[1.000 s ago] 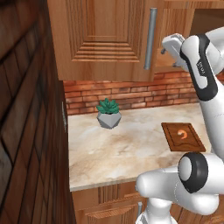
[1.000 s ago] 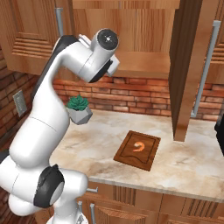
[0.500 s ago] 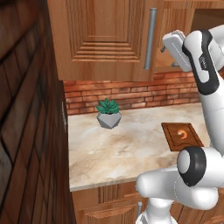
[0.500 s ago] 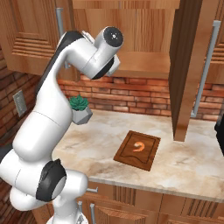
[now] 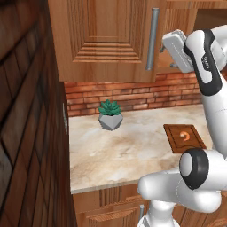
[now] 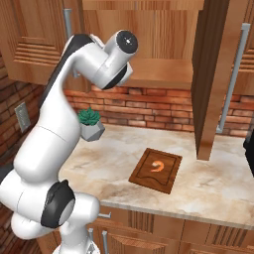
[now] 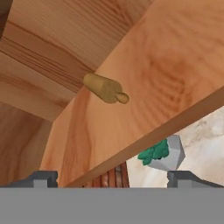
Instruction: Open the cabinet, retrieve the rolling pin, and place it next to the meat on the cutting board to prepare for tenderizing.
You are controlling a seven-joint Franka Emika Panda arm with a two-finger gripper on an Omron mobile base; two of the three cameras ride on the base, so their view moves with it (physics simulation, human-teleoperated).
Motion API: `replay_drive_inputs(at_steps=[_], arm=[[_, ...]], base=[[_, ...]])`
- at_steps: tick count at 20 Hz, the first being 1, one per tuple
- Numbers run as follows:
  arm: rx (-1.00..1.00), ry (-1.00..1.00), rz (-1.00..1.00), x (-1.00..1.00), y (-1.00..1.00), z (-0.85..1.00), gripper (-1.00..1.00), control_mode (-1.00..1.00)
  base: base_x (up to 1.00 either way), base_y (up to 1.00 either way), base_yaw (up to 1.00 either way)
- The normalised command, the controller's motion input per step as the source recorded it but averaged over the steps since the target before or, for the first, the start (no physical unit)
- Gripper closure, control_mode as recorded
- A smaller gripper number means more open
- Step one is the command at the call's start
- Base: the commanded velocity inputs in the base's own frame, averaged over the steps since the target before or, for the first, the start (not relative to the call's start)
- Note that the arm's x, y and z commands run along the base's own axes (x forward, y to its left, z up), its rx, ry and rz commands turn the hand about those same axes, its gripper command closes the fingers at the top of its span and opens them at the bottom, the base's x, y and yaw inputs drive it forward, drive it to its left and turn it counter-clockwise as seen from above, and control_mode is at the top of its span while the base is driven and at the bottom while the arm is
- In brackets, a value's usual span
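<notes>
Slim tan wooden rolling pin (image 7: 105, 89) lies on plank shelf (image 7: 175, 78) inside open warm-brown wooden cabinet (image 6: 149, 44). End effector (image 7: 113, 178) now raised nearer shelf than a second ago, jaws spread, empty; reach under way. Small orange-pink crescent meat (image 6: 158, 165) rests on dark reddish grooved cutting board (image 6: 141, 174), marbled beige worktop (image 5: 128, 146).

A home kitchen: warm-brown raised-panel wooden wall cabinets (image 5: 106, 40) with long grey bar handles hang over a red brick backsplash (image 5: 133, 95) and a pale marbled countertop (image 5: 128, 153), where a dark wooden cutting board (image 6: 144, 176) and a small potted succulent (image 5: 110, 115) sit.
</notes>
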Motion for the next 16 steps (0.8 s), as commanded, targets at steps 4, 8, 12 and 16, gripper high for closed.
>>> replay_drive_inputs(at_steps=[4, 8, 12, 16], arm=[[0.00, 0.00, 0.00, -0.07, 0.23, 0.00, -1.00, -1.00], [0.00, 0.00, 0.00, -0.15, 0.18, 0.00, -1.00, -1.00], [0.00, 0.00, 0.01, -0.39, 0.15, 0.01, -1.00, -1.00], [0.00, 0.00, 0.01, -0.22, 0.09, 0.00, -1.00, -1.00]], base=[[0.00, 0.00, 0.00], [0.00, 0.00, 0.00], [0.00, 0.00, 0.00], [0.00, 0.00, 0.00]])
